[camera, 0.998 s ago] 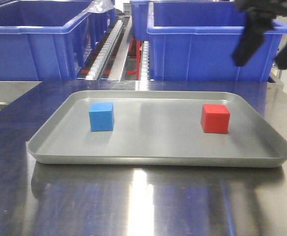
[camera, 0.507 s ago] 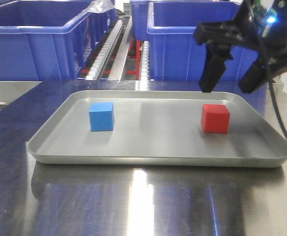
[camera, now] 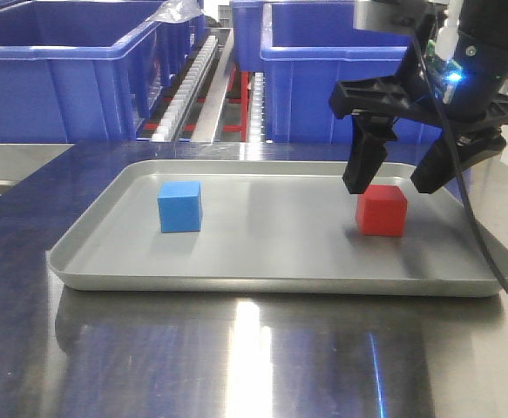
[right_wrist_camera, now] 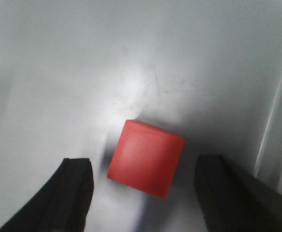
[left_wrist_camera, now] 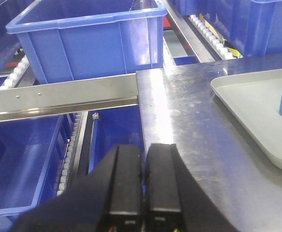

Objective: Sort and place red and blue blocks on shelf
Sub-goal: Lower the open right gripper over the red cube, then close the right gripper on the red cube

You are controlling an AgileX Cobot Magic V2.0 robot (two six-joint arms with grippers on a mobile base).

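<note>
Steel tabletop (camera: 236,366), right gripper (camera: 390,181) spread wide above red block (camera: 381,212) — left gripper (left_wrist_camera: 144,150) pressed together, wrist view only.

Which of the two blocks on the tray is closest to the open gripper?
The red block, on the tray's right half in the front view: the right gripper hangs open just above it. The blue block sits well off to the left.

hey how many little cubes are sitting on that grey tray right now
2. The blue block sits on the tray's left side. The red block sits on its right side, just below the open right tool. No others show.
</note>
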